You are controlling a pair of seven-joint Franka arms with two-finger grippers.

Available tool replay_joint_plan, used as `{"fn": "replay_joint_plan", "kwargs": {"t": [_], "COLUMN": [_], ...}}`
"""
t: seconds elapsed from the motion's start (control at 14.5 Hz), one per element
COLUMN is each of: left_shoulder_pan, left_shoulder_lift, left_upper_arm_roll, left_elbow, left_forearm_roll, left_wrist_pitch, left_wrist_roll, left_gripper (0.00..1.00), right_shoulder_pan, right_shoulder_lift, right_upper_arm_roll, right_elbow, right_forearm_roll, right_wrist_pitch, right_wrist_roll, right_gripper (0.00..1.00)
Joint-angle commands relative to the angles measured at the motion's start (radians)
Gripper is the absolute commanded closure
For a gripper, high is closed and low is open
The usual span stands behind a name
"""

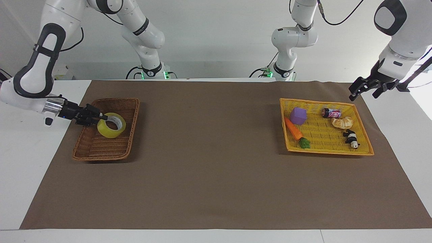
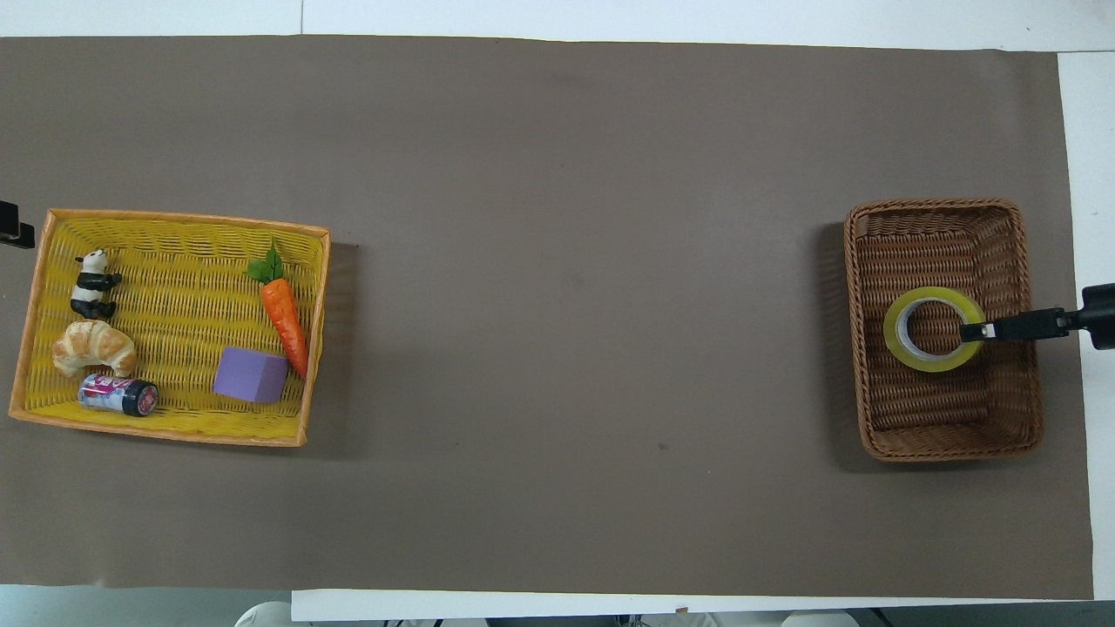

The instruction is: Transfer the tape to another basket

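**Tape in the Claw, Low Over the Brown Basket**

We start at the robots' edge of the worktop [image 1: 216, 168]. The left gripper [image 1: 365, 91] waits over the corner at the left arm's end. Its two fingers are spread apart with nothing between them.

Just beside that corner lies the yellow tray [image 1: 366, 143]. In it, the can [image 1: 331, 112] and the purple cube [image 1: 298, 116] are nearest the robots. Then come the croissant [image 1: 341, 122] and the carrot [image 1: 294, 130], and last the little panda [image 1: 351, 138].

At the right arm's end sits the basket [image 1: 101, 148]. The right gripper [image 1: 102, 117] reaches in over its long edge. It pinches the wall of the tape [image 1: 106, 131], with one finger inside the ring and one outside. The tape hangs tilted, low in the middle of the basket. We cannot tell if it touches the woven floor.

We think the tape is light and stiff, so it will not squash. Its yellow side looks smooth and may slip. Pinching the wall through the hole, as now, looks like the best place to hold it. Held on one side only, it may swing or tip when let go.
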Motion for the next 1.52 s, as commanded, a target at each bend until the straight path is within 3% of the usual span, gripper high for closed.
{"fn": "replay_joint_plan", "kwargs": {"t": [0.0, 0.28, 0.69, 0.83, 1.04, 1.24, 1.45], "left_shoulder_pan": [0.002, 0.007, 0.01, 0.006, -0.021, -0.011, -0.005], "left_shoulder_lift": [0.053, 0.085, 0.064, 0.048, 0.047, 0.047, 0.047], "left_upper_arm_roll": [-0.005, -0.008, -0.002, -0.003, -0.008, -0.007, -0.005], "left_elbow": [0.087, 0.126, 0.078, 0.055, 0.055, 0.055, 0.055], "left_forearm_roll": [0.028, 0.013, -0.017, -0.017, -0.015, -0.015, -0.015], "left_wrist_pitch": [-0.085, -0.095, -0.056, -0.056, -0.064, -0.064, -0.064], "left_wrist_roll": [0.013, 0.015, 0.016, 0.016, 0.015, 0.015, 0.013], "left_gripper": [0.0, 0.0, 0.0, 0.0, 0.0, 0.0, 0.0], "right_shoulder_pan": [0.002, 0.014, 0.176, 0.233, 0.304, 0.37, 0.399], "right_shoulder_lift": [-0.025, -0.049, -0.199, -0.236, -0.292, -0.348, -0.32], "right_upper_arm_roll": [0.011, 0.025, 0.027, 0.028, 0.031, 0.033, 0.03], "right_elbow": [-0.023, 0.041, 0.083, 0.123, 0.172, 0.19, 0.322], "right_forearm_roll": [-0.029, -0.125, -0.308, -0.38, -0.509, -0.593, -0.622], "right_wrist_pitch": [0.02, 0.022, 0.092, 0.091, 0.043, -0.082, -0.199], "right_wrist_roll": [-0.023, -0.038, 0.006, 0.107, 0.402, 0.722, 0.741], "right_gripper": [0.01, 0.0, 0.0, 0.0, 0.0, 0.0, 0.0]}}
